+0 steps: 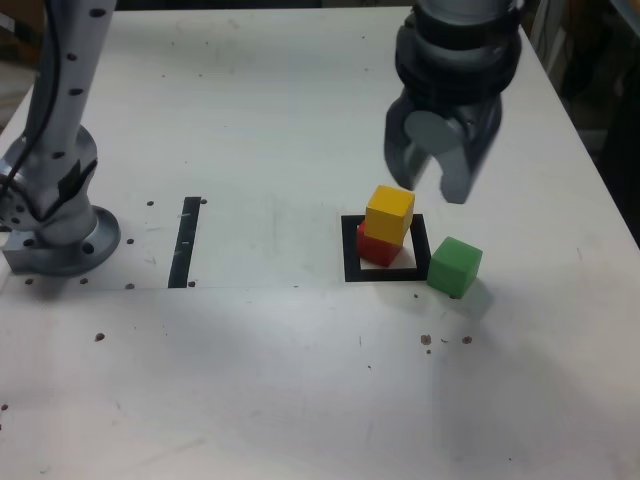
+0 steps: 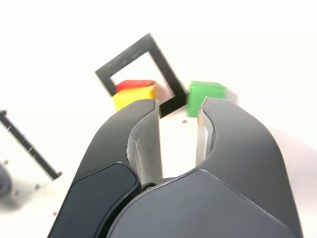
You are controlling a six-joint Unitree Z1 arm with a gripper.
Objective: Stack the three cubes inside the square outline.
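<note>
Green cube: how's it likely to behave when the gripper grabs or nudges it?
The green cube looks solid with flat matte faces, so it probably grips firmly without slipping. It sits flat on the table, so a nudge should slide it, not roll it. It's beside the square outline, near the yellow cube stacked on red; a sideways push might topple that.

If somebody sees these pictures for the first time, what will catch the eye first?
First, the yellow cube sitting on the red cube inside the square outline. Next, the green cube just outside the outline, on the exterior view's right. The dark gripper hangs above them, holding nothing.
</note>
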